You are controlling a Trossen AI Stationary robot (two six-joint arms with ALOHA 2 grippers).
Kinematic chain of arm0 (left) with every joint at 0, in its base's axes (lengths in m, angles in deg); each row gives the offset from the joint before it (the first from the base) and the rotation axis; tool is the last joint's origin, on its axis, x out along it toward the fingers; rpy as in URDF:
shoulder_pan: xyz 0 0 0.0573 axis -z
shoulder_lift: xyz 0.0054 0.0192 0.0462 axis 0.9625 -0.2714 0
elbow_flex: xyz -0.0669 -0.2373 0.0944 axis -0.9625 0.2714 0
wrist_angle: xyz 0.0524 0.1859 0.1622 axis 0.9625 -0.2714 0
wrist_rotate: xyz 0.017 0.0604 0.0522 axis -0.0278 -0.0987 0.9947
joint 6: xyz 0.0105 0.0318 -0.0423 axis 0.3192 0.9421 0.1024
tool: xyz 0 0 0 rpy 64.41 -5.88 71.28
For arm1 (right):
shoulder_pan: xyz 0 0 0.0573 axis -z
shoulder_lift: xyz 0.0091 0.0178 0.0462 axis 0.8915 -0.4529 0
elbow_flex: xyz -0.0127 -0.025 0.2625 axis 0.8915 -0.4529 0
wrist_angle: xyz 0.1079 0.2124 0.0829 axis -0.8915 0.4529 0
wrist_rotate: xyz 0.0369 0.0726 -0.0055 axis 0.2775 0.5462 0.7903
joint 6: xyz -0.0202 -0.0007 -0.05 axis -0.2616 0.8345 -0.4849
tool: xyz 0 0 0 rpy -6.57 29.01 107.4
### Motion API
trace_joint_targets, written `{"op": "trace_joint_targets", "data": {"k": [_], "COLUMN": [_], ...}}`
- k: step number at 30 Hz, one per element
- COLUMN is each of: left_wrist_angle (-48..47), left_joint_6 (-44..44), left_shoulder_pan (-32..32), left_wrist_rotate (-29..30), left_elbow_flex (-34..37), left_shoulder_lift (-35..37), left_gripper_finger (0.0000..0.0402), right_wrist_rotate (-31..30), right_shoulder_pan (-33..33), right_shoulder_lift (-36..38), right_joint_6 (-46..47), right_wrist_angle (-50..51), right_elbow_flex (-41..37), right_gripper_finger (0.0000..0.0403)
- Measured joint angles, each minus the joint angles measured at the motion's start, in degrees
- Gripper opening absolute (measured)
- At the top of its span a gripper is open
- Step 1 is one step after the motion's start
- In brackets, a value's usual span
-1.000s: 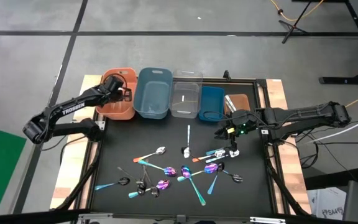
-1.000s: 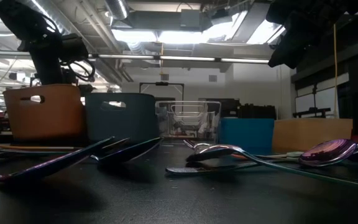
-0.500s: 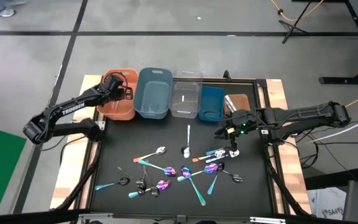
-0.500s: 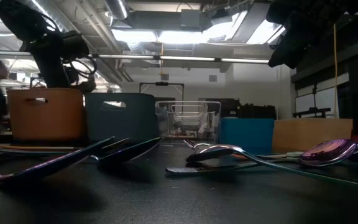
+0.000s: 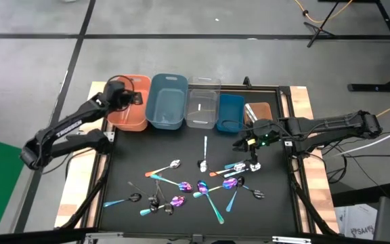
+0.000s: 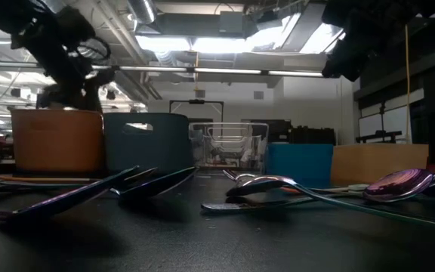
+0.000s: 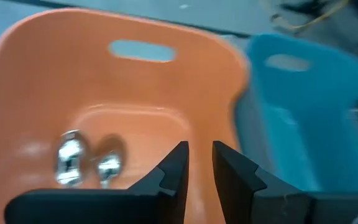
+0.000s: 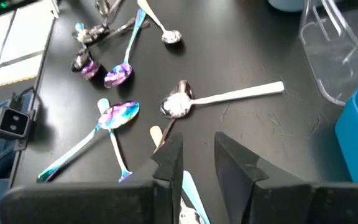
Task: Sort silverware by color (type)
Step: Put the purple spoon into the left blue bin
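Since a second ago our left gripper (image 5: 117,89) has lifted and pulled back toward the outer rim of the orange bin (image 5: 135,118), fingers a narrow gap apart with nothing between them. Two shiny spoons (image 7: 82,163) lie in that bin's bottom. Our right gripper (image 5: 252,165) hangs well above the mat, slightly parted; can't tell if it's gripping anything. Remaining silverware (image 5: 195,184) lies scattered across the black mat.

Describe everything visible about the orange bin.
The orange bin is a rectangular tub of smooth, plastic-looking material with rounded corners and a slot handle in its end wall. It stands upright at the left end of the bin row, close beside the grey-blue bin. Two shiny silver spoons lie inside. The left gripper hangs above it, empty.
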Motion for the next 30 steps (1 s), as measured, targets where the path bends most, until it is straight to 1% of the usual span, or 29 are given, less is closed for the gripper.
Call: {"op": "trace_joint_targets", "data": {"k": [4,8,11,15,19,24,30], "left_wrist_angle": [2.0,4.3,6.2,10.6,17.6,24.7,30.3], "left_joint_6": [0.0,0.0,-0.1,-0.3,-0.1,1.8,4.2], "left_shoulder_pan": [3.6,8.9,13.9,22.1,31.5,42.9,53.0], "left_wrist_rotate": [-4.5,-7.8,-9.2,-9.3,-7.2,-1.7,2.2], "left_elbow_flex": [0.0,0.0,0.0,0.0,0.0,0.0,0.0], "left_shoulder_lift": [4.5,8.1,9.8,10.4,9.1,5.5,-1.0], "left_gripper_finger": [0.0065,0.0065,0.0065,0.0065,0.0065,0.0065,0.0065], "right_wrist_rotate": [0.0,0.0,0.0,0.0,0.0,0.0,0.0], "right_shoulder_pan": [0.0,0.0,0.0,0.0,0.0,0.0,0.0], "right_shoulder_lift": [0.0,0.0,0.0,0.0,0.0,0.0,0.0], "right_joint_6": [0.0,0.0,0.0,0.0,0.0,0.0,0.0], "right_wrist_angle": [-0.3,-0.3,-0.3,-0.3,-0.3,-0.3,-0.3], "right_elbow_flex": [0.0,0.0,0.0,0.0,0.0,0.0,0.0], "right_gripper_finger": [0.0081,0.0081,0.0081,0.0081,0.0081,0.0081,0.0081]}}
